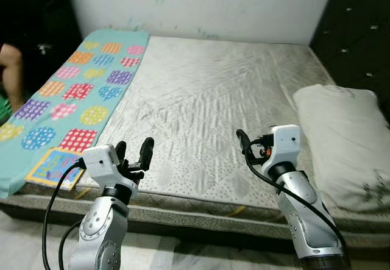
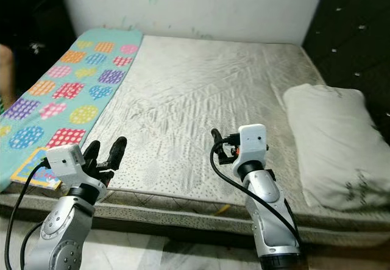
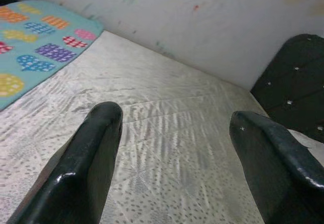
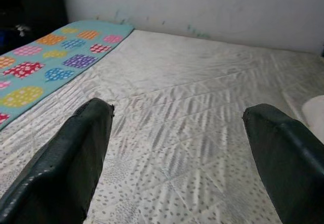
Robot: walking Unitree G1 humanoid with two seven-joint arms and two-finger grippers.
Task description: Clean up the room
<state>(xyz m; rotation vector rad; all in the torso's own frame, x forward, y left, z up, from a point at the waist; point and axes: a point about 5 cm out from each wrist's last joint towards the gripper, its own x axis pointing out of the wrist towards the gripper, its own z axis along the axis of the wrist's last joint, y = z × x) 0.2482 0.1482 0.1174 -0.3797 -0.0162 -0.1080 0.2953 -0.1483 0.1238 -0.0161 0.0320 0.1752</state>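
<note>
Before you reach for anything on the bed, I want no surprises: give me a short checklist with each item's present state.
1. Left end effector open, holding nothing: ok.
2. Right end effector open, holding nothing: ok.
3. Both hover over the near edge of the mattress, touching nothing: ok.
4. Pillow lies flat on the mattress's right side, unobstructed: ok.
5. Teal patterned blanket spread along the left side, colourful book on its near end: ok.
6. Person at the far left edge, near the blanket; their distance: cannot tell.

Paint-smudged white wall (image 1: 244, 8) behind, black headboard (image 1: 359, 32)
</note>
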